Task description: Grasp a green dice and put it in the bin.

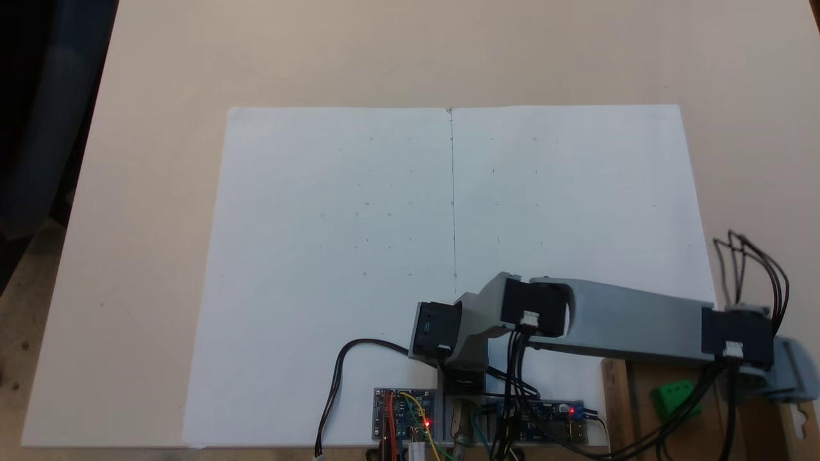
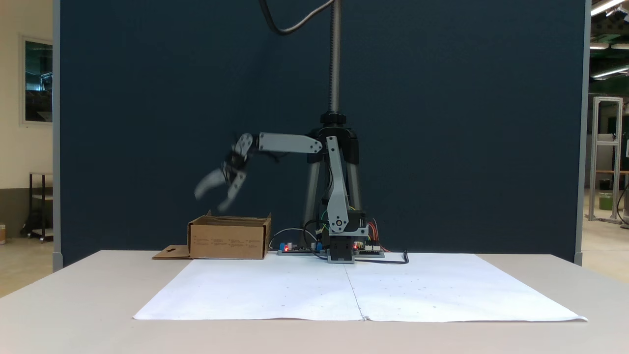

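Note:
The green dice (image 1: pixel 674 397) lies inside the bin (image 1: pixel 620 410), a brown cardboard box at the lower right of a fixed view. Black cables partly cross the dice. The arm reaches out over the box. In the other fixed view my gripper (image 2: pixel 211 200) hangs a little above the bin (image 2: pixel 228 239). It is open, its jaws are spread, and nothing is between them. From above, the gripper (image 1: pixel 793 383) sits over the box's right part. In the side-on fixed view the box walls hide the dice.
A large white paper sheet (image 1: pixel 448 224) covers the tabletop in front of the arm's base. Circuit boards (image 1: pixel 403 416) with red lights and loose cables sit beside the base. A tripod (image 2: pixel 335 147) stands behind the arm. The box flap (image 2: pixel 169 253) lies flat on the table.

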`<state>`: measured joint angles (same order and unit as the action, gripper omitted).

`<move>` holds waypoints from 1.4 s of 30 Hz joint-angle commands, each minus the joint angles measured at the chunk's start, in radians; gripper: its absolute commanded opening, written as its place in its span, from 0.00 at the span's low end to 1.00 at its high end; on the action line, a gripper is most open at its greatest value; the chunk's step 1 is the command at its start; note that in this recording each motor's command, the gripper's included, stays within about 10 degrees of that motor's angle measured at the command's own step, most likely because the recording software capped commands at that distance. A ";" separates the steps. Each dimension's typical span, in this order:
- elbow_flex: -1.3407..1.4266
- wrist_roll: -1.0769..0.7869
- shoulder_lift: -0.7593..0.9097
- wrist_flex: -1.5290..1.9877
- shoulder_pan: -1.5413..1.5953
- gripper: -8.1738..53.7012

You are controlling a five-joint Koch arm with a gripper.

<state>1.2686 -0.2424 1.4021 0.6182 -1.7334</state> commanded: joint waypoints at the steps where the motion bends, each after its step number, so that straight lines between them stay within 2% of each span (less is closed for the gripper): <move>1: -0.118 0.165 0.089 -0.037 0.087 0.69; 7: -0.135 0.372 0.233 -0.020 0.385 0.69; 9: -0.133 0.435 0.258 0.002 0.511 0.74; 13: -0.129 0.449 0.299 0.009 0.762 0.81; 17: -0.077 0.448 0.331 0.003 0.992 0.82; 21: 0.101 0.446 0.425 -0.015 1.210 0.85; 29: 0.600 0.426 0.653 -0.322 1.534 0.86; 36: 0.977 0.275 0.845 -0.583 1.663 0.85; 42: 1.155 0.258 0.957 -0.777 1.667 0.86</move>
<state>2.4329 0.0690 2.2519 -0.0230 -0.0568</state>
